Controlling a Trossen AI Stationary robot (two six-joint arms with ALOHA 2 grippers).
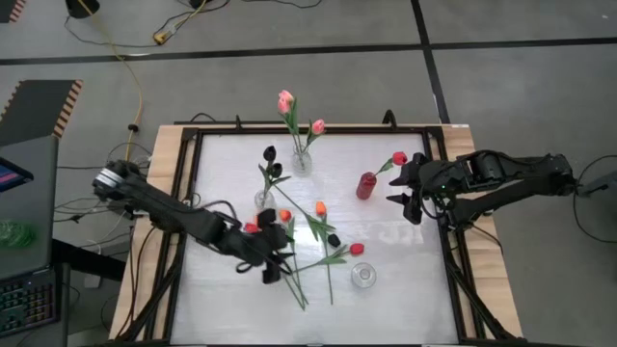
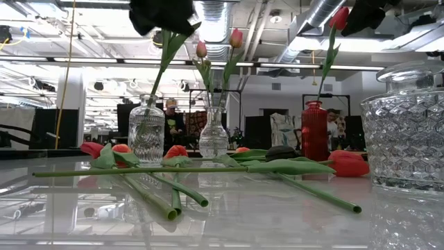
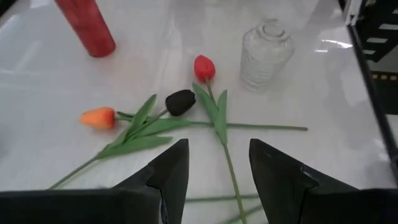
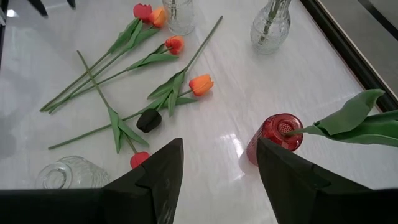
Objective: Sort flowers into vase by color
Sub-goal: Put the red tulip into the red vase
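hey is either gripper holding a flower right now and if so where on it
Neither holds anything. The left gripper hangs open over the loose flowers on the table, nothing between its fingers. The right gripper is open beside the red vase, whose flower already stands inside.

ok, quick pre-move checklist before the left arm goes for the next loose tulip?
1. Left gripper open and empty: ok.
2. Target in reach: red tulip lies loose on the table, its stem running between the left fingers: ok.
3. Stem free: not ok, it crosses an orange tulip stem.
4. Red vase upright, one red flower already in it: ok.
5. Right gripper open, hovering by the red vase, may crowd the drop-off: cannot tell.
6. Empty clear vase beside the target, clear of the approach: cannot tell.
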